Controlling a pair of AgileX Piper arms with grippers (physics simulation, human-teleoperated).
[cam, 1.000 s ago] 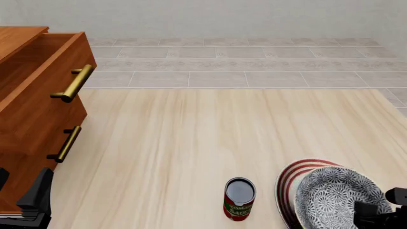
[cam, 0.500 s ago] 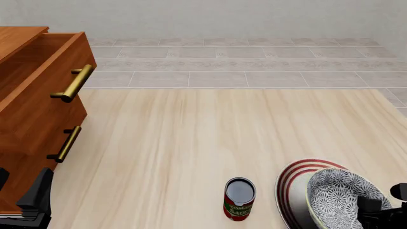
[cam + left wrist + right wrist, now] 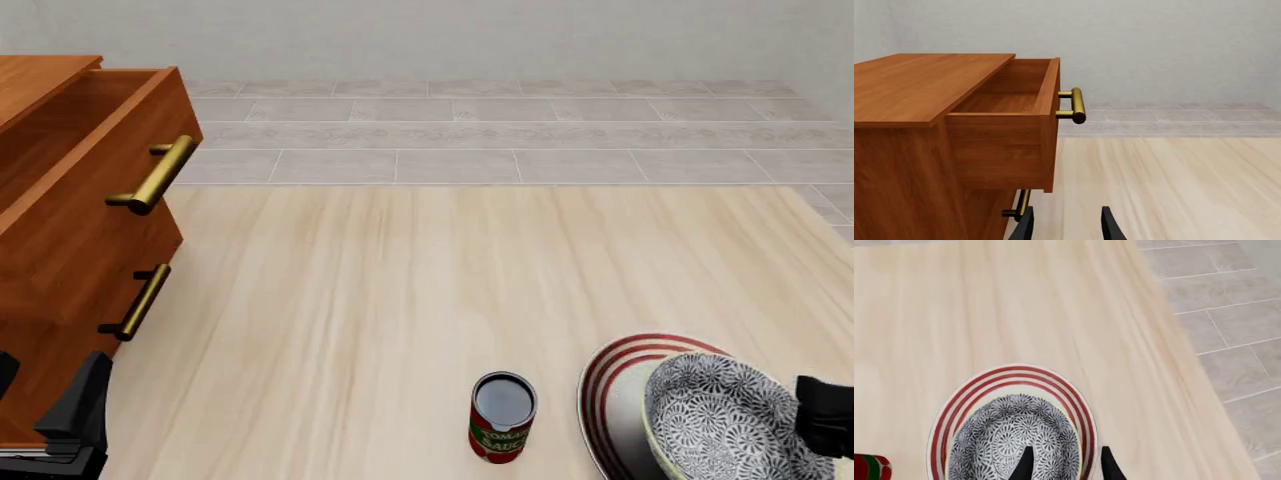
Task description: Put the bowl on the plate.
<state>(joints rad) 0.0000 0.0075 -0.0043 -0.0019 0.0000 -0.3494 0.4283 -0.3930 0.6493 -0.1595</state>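
Blue-grey floral glaze fills the lower right corner of the front view, where the bowl [image 3: 721, 420] sits on the red-ringed plate [image 3: 617, 385], its near side cut off by the frame edge. In the right wrist view the bowl [image 3: 1013, 440] lies inside the plate's rings [image 3: 1014, 375], directly under the right gripper [image 3: 1064, 462], whose jaws stand narrowly apart above the bowl's right rim with nothing between them; from that view they look clear of the rim, though contact cannot be ruled out. The right arm is plainly the nearer one, and any parting move would go up and back from the bowl. Just left of the plate stands a tomato sauce can [image 3: 502, 416], apart from it. In the lower left corner the left gripper [image 3: 1066, 225] hovers with jaws parted and empty beside the wooden drawer cabinet [image 3: 67, 240], well away from the bowl. Beyond, the pale wood counter [image 3: 467, 270] runs to the tiled floor [image 3: 507, 130].
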